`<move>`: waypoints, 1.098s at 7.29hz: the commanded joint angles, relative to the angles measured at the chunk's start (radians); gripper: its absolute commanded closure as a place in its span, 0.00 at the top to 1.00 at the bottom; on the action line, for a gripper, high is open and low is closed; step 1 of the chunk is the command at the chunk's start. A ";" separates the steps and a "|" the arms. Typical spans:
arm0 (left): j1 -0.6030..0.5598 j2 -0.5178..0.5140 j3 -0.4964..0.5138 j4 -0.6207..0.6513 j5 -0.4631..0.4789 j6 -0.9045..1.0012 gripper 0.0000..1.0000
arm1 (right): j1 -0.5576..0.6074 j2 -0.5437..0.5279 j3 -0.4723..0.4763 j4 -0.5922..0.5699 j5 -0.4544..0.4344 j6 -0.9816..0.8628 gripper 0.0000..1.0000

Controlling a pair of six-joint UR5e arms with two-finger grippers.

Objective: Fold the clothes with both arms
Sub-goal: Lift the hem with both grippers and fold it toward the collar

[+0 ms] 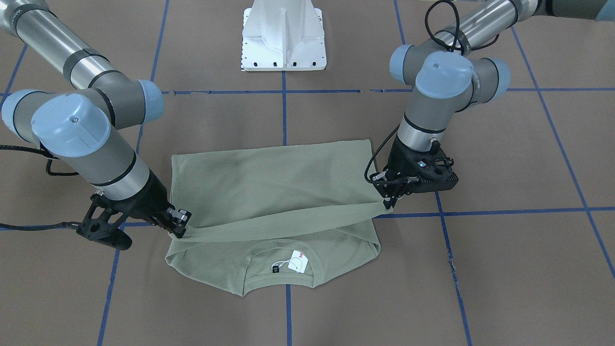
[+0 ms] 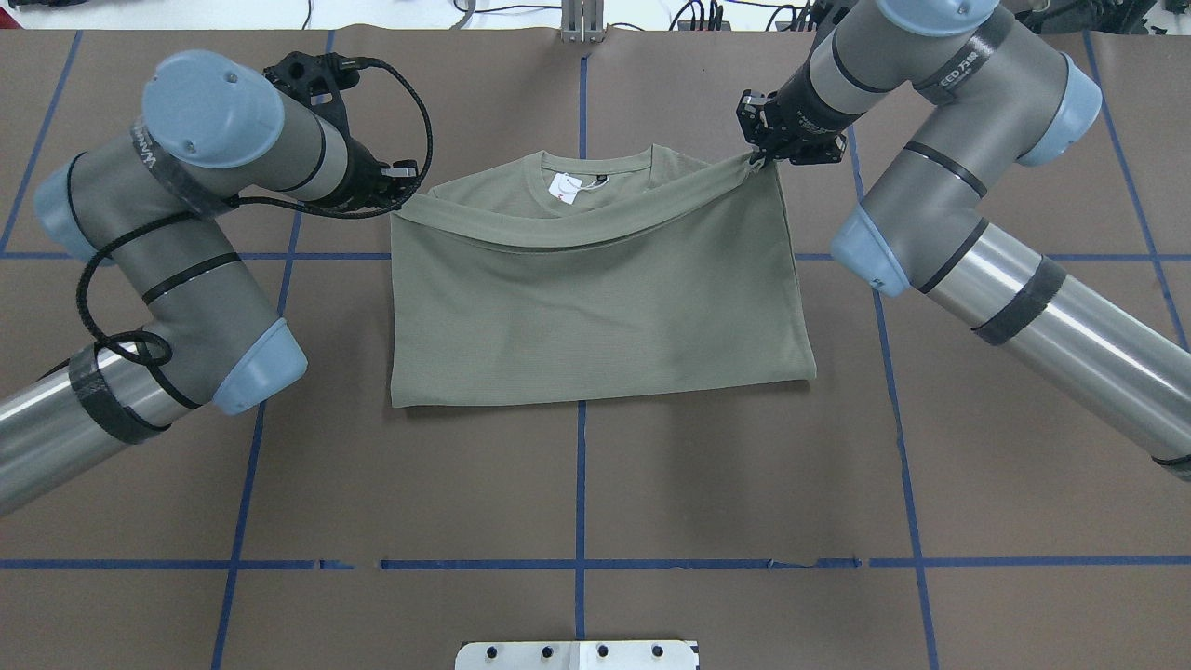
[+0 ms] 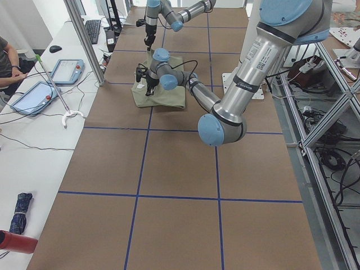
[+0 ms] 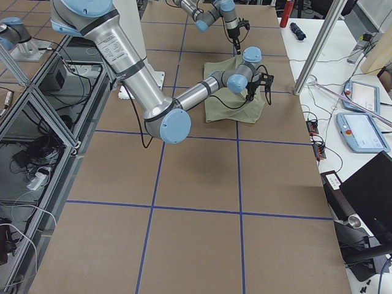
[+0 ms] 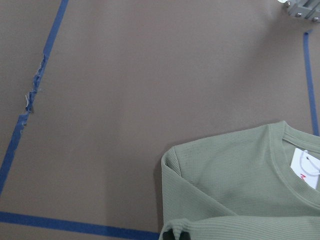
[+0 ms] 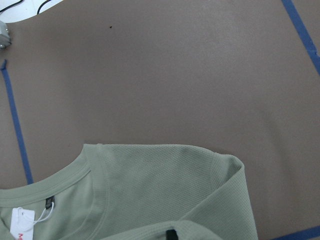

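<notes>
The sage-green shirt (image 2: pixel 595 307) lies folded on the brown table, collar and white hang tag (image 2: pixel 565 187) at the far side. A lifted band of its fabric (image 1: pixel 288 223) stretches between both grippers above the neck area. My left gripper (image 2: pixel 407 193) is shut on the band's end at the shirt's left corner, also seen in the front view (image 1: pixel 387 205). My right gripper (image 2: pixel 758 158) is shut on the other end (image 1: pixel 181 229). The wrist views show the collar (image 5: pixel 280 145) and shoulder (image 6: pixel 220 170) below, with dark fingertips at the bottom edge.
The white pedestal base (image 1: pixel 284 38) stands behind the shirt on the robot's side. Blue tape lines (image 2: pixel 581 484) grid the table. Beyond the table's far edge a side desk holds tablets (image 3: pixel 66 70), with a person's arm (image 3: pixel 8 62) and an aluminium post (image 3: pixel 84 39).
</notes>
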 commanded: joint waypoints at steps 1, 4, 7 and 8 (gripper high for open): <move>-0.024 -0.005 0.127 -0.108 0.002 0.004 0.00 | -0.001 0.002 -0.069 0.019 -0.005 0.000 0.00; -0.024 -0.044 0.167 -0.108 0.002 0.001 0.00 | 0.002 0.014 -0.101 0.021 -0.027 0.000 0.00; -0.028 -0.097 0.232 -0.111 0.031 0.001 0.00 | 0.008 0.029 -0.109 0.021 -0.036 0.000 0.00; -0.030 -0.106 0.233 -0.110 0.031 -0.001 0.00 | 0.008 0.029 -0.118 0.021 -0.047 0.000 0.00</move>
